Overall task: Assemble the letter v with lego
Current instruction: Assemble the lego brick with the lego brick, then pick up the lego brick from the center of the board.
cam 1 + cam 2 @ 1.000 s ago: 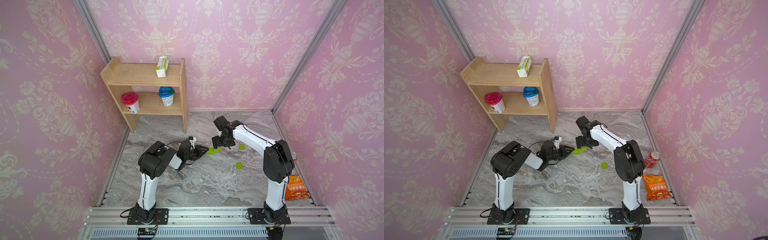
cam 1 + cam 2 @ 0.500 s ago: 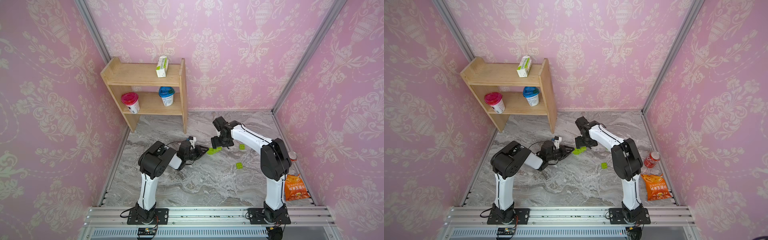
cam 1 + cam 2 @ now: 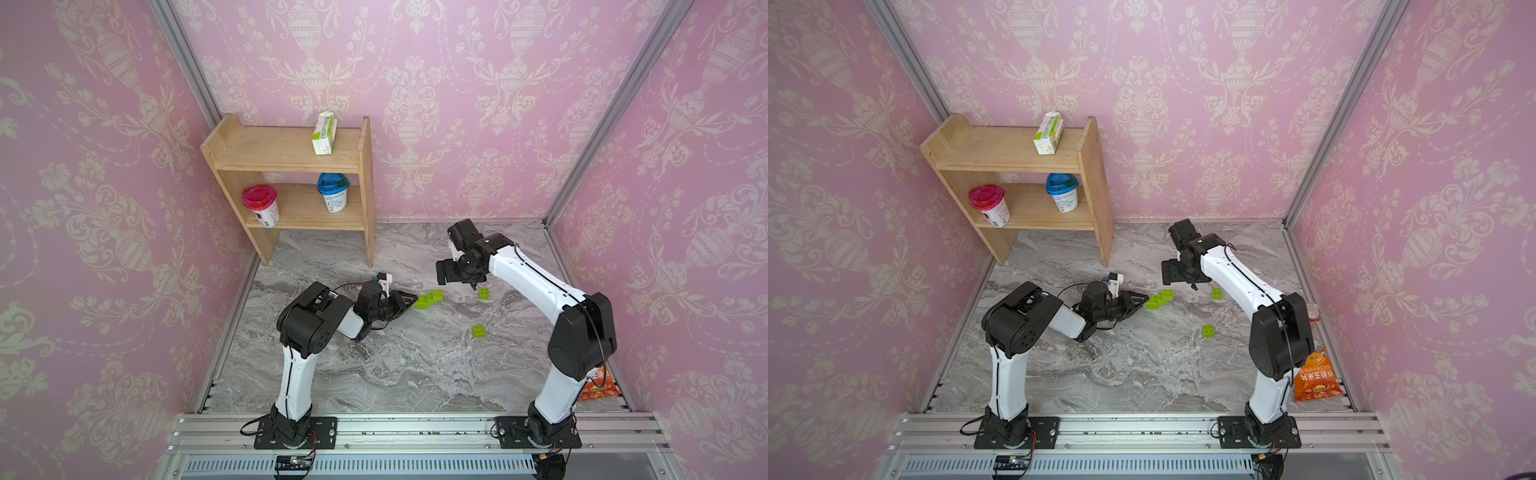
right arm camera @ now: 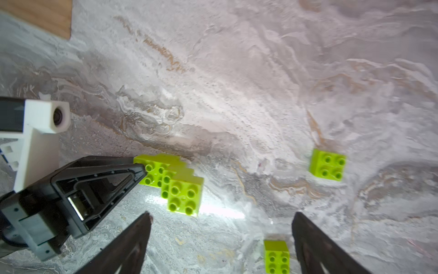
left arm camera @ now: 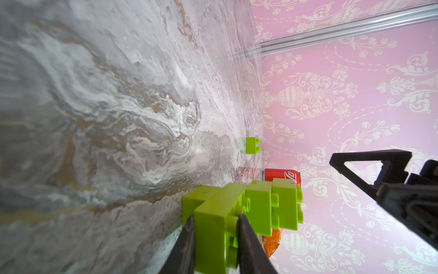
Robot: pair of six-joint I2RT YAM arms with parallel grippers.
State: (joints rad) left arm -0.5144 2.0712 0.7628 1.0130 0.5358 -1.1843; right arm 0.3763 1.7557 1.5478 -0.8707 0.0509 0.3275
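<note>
Left gripper (image 5: 215,220) clamped on end brick of part-built letter v (image 4: 182,197), near table (image 3: 395,374) middle | right gripper (image 4: 221,215) spread apart, empty, above loose lego (image 4: 277,256) | risk: chain twisted out of left grip, joints split, if picked off-centre or pressed down askew.

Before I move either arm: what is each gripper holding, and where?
Left gripper pinches the joined bricks by their end brick; right gripper is open, empty.

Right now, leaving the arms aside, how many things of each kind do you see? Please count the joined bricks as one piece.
Joined brick piece: 1
Loose green bricks: 2
Lidded cups: 2
Carton: 1
Wooden shelf: 1
Red can: 1
Snack bag: 1
Total: 9
</note>
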